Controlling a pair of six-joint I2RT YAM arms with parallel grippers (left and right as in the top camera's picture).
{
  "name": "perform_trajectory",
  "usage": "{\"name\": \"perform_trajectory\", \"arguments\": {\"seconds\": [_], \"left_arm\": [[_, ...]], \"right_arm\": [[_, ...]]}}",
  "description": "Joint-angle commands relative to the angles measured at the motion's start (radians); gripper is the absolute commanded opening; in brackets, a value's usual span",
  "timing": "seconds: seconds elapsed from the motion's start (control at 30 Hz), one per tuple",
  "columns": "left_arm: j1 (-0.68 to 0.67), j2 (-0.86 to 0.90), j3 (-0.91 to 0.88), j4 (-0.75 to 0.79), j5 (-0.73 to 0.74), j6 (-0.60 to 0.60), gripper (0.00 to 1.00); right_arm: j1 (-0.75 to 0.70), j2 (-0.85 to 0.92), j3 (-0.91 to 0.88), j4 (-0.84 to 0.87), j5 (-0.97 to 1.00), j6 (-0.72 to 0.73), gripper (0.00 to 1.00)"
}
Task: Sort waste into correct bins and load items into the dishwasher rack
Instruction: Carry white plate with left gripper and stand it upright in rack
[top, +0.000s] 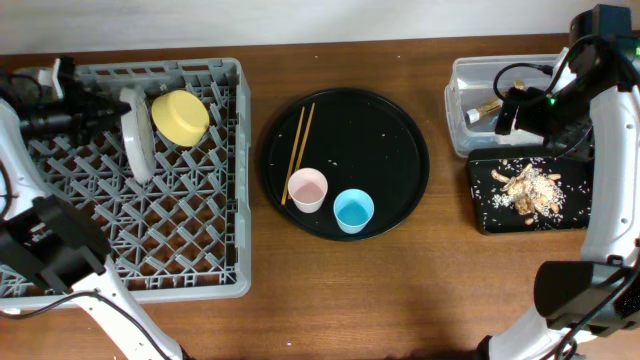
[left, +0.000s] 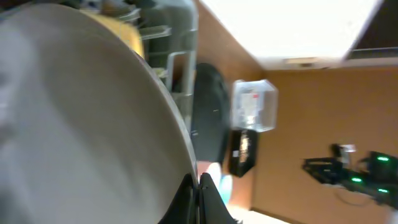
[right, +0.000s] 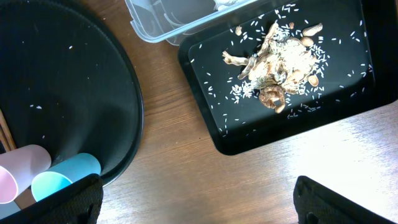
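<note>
The step in hand looks like seating the pale grey plate (top: 137, 135) in the dishwasher rack (top: 170, 230), where it stands on edge near the back left, just beside the yellow bowl (top: 180, 117). The left end effector (left: 198, 194) is clenched, its fingertips pressed together right at the plate's rim. To do this well, keep the plate upright, settle its lower edge between two rows of pegs (top: 185, 195), and back away only once it leans on them without rocking (a sideways nudge would likely knock the bowl). The right end effector (right: 196, 202) hangs released, with nothing between its fingers, above the surface (top: 350, 300) beside the black rectangular tray (right: 367, 74) holding the food scraps (right: 277, 62). It could wait there clear of the rack. The pink cup (top: 307, 188), light blue cup (top: 353, 210) and chopsticks (top: 298, 150) lie on the round black tray (top: 400, 130), not yet loaded. Much is hard to read: the plate fills the left wrist view, hiding the pegs beneath it, and I cannot tell whether the rim is pinched or merely touched. The right arm covers part of the clear plastic tub (top: 455, 95), so its contents are unclear.
</note>
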Motion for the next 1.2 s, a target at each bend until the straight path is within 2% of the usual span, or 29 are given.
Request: {"name": "perform_trajectory", "arguments": {"seconds": [0.0,0.1,0.13,0.17,0.37,0.4,0.43,0.5,0.57,0.63,0.87,1.17], "left_arm": [[0.005,-0.014,-0.007,0.031,-0.190,0.029,0.00],[0.005,-0.014,-0.006,0.065,-0.245,0.025,0.02],[0.005,-0.014,-0.007,0.079,-0.258,0.024,0.10],[0.005,-0.014,-0.007,0.098,-0.272,0.008,0.14],[0.000,-0.014,-0.006,0.263,-0.277,-0.042,0.14],[-0.003,-0.014,-0.006,0.279,-0.277,-0.042,0.18],[-0.007,-0.014,-0.006,0.298,-0.277,-0.042,0.28],[-0.017,-0.014,-0.006,0.322,-0.276,-0.042,0.54],[-0.025,-0.014,-0.006,0.333,-0.275,-0.042,0.70],[-0.027,-0.015,0.005,0.342,-0.273,-0.066,0.77],[-0.004,-0.016,0.255,0.328,-0.273,-0.168,0.85],[-0.005,-0.063,0.514,0.188,-0.272,-0.177,0.84]], "right_arm": [[0.002,0.006,-0.003,-0.002,0.009,-0.007,0.98],[0.002,0.006,-0.003,-0.002,0.009,-0.007,0.98],[0.002,0.006,-0.003,-0.002,0.009,-0.007,0.98],[0.002,0.006,-0.003,-0.002,0.009,-0.007,0.98],[0.002,0.006,-0.003,0.002,0.009,-0.007,0.98],[0.002,0.006,-0.003,0.002,0.009,-0.007,0.98],[0.002,0.006,-0.003,0.001,0.009,-0.007,0.98],[0.002,0.006,-0.003,0.001,0.009,-0.007,0.98],[0.002,0.006,-0.003,0.001,0.009,-0.007,0.98],[0.002,0.006,-0.003,0.001,0.009,-0.007,0.98],[0.002,0.006,-0.003,0.001,0.009,-0.007,0.99],[0.001,0.006,-0.003,0.002,0.008,-0.007,0.98]]}}
